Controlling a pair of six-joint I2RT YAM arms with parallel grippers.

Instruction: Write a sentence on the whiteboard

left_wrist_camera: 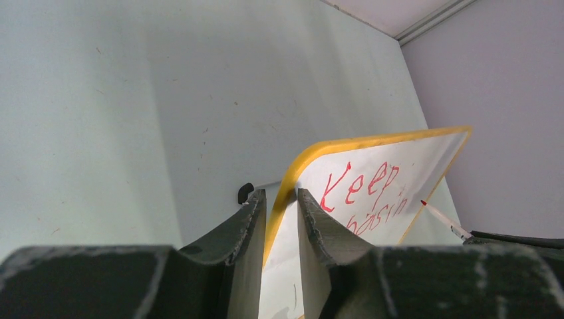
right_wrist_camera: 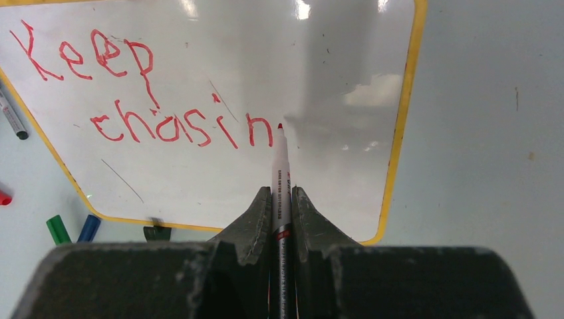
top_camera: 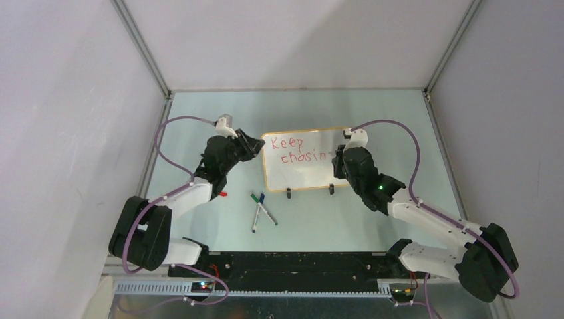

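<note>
Where left pincer (left_wrist_camera: 281,194) clamps whiteboard (left_wrist_camera: 406,163), arm (top_camera: 193,194) bent

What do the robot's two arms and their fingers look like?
The left arm and right arm alternate white links with black joint housings; a purple cable loops along each. Their fingers are dark grey, ridged wedges. A green light glows on the right arm.

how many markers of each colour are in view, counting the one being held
red marker: 1
green marker: 1
blue marker: 1
black-ended marker, only partly in view: 1
total: 4
</note>
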